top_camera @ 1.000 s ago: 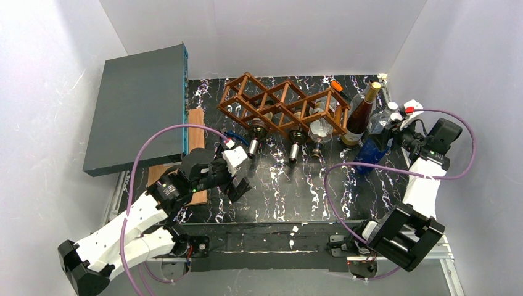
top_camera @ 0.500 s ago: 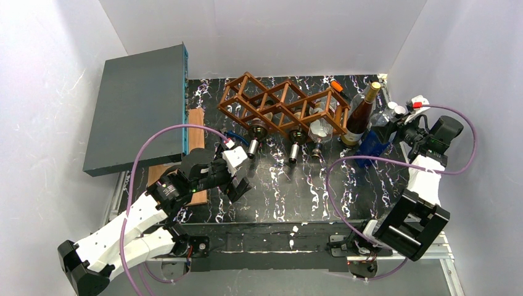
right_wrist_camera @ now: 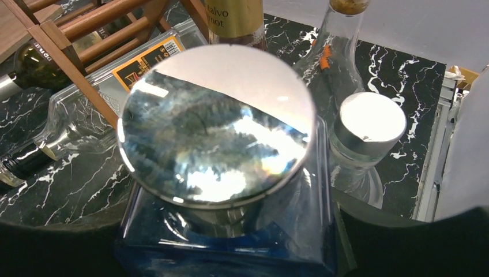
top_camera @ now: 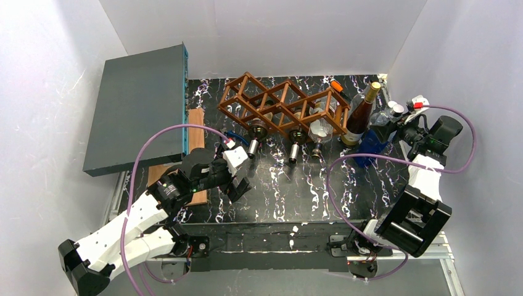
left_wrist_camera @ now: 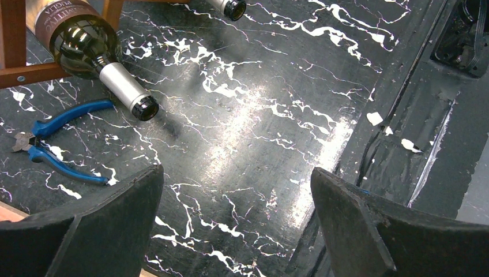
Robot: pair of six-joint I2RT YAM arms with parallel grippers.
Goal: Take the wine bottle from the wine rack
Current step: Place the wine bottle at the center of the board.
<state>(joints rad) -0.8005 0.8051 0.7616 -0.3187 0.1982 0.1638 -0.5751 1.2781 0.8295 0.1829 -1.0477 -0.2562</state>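
Glass-on-glass risk: with right gripper [top_camera: 388,131] clamped on blue square mirror-capped bottle [right_wrist_camera: 216,127], lower level, dodge clear round-capped bottle [right_wrist_camera: 369,124] beside; left gripper [left_wrist_camera: 235,173] gaping wide.

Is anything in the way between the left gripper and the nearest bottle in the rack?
Nothing visible: only bare table lies between the left gripper and the neck of the bottle. Blue pliers lie off to the side.

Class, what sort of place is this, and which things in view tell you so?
Probably a robotics lab test cell: plain white walls enclose a marble-patterned table, a left arm and a right arm are bolted at its near edge, and a wine rack is set out.
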